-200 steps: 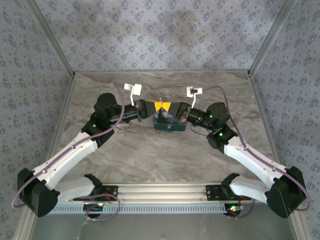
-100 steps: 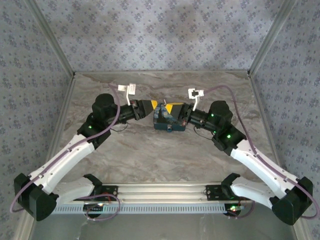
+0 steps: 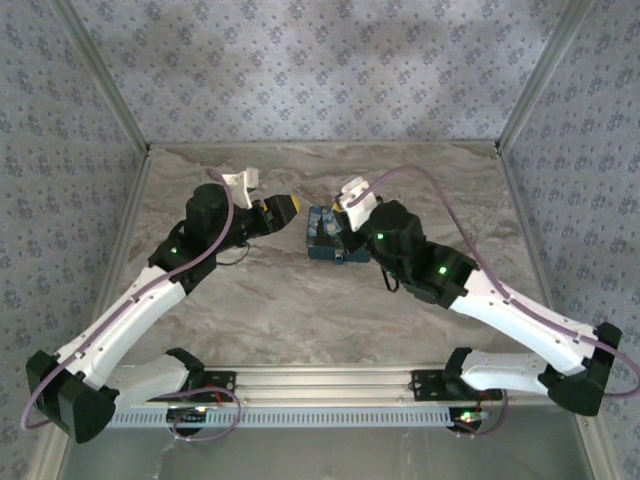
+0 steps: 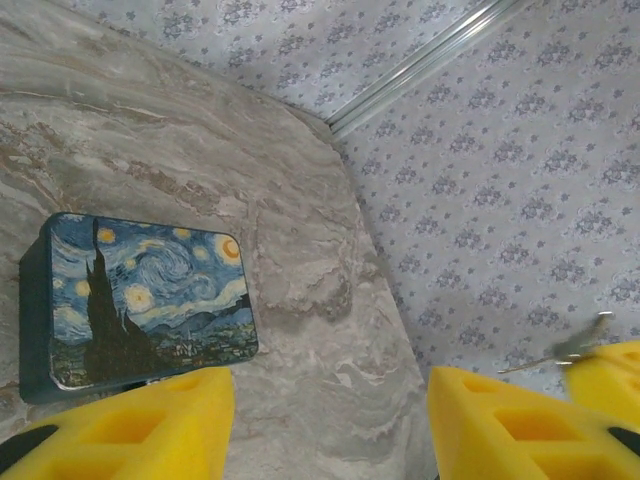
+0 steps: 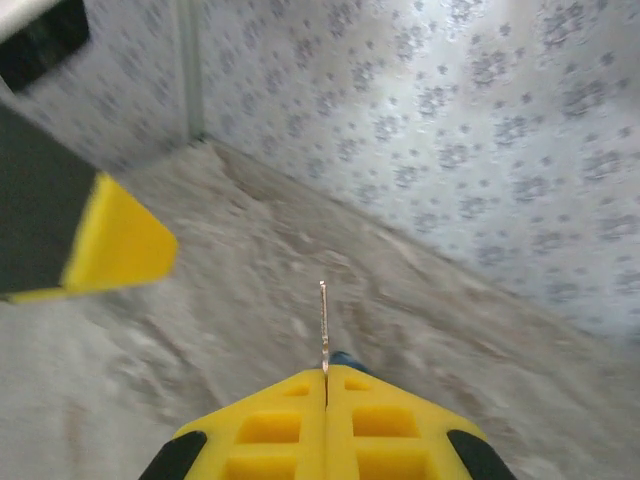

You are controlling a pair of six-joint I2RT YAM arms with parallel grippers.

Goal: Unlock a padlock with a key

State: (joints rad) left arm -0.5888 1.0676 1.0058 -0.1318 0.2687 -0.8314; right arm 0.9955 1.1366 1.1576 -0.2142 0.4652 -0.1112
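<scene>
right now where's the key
The key sticks up from the tips of the shut right claw in the right wrist view, near the painted box.

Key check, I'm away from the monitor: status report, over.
Right gripper shut on key, which sticks out past the fingertips. Left gripper open, empty, beside Starry Night box. No obstruction seen.

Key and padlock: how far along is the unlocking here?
Done: the key is picked up, pinched in the shut right gripper, blade sticking out. In hand: the left gripper hangs open and empty near the painted box. Left: inserting and turning the key; it points into open air, and I cannot make out the padlock clearly.
</scene>
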